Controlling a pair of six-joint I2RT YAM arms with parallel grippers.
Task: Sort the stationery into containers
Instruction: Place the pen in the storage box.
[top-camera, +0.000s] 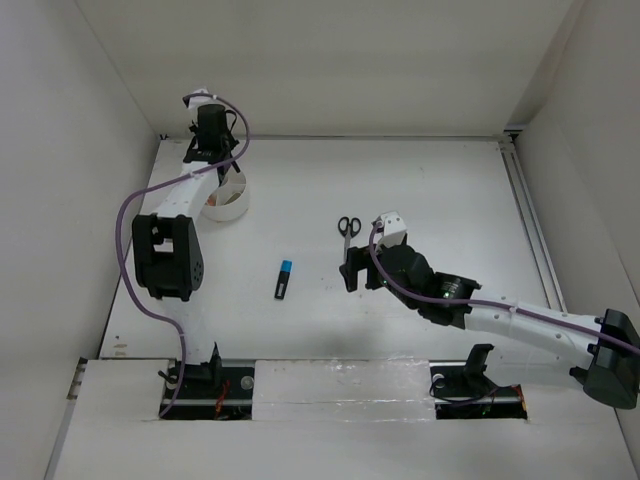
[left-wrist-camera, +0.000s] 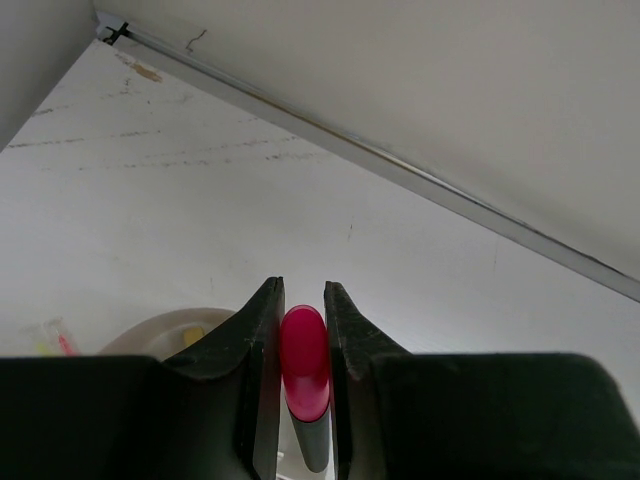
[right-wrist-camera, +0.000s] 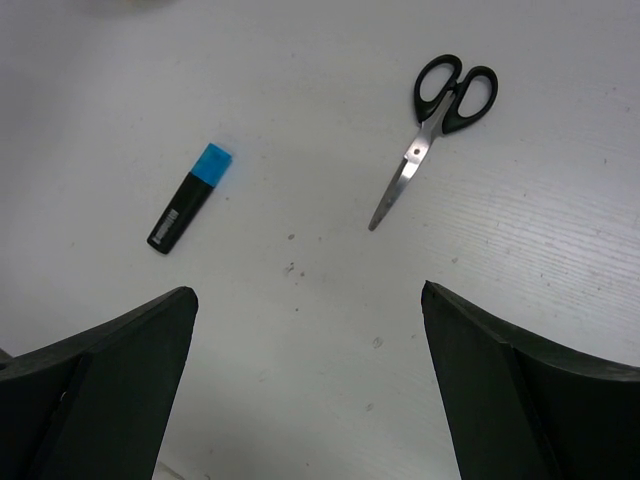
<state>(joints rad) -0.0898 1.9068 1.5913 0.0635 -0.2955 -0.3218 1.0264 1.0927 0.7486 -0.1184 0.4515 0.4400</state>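
Pink-cap highlighter (left-wrist-camera: 304, 360) pinched in left hand (left-wrist-camera: 303, 300) by bowl (top-camera: 236, 208), undropped. Blue-cap highlighter (right-wrist-camera: 190, 197), scissors (right-wrist-camera: 440, 120) unsorted on counter (top-camera: 450, 200). Right hand (right-wrist-camera: 307, 292) open, empty.

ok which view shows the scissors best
The right wrist view. The scissors lie whole and close up there, black handles and shut blades clear against the white surface. The top view shows them too, but small, with little detail. The left wrist view does not show them at all.

scissors (top-camera: 348, 235), blue-capped highlighter (top-camera: 284, 280), white bowl (top-camera: 235, 208)
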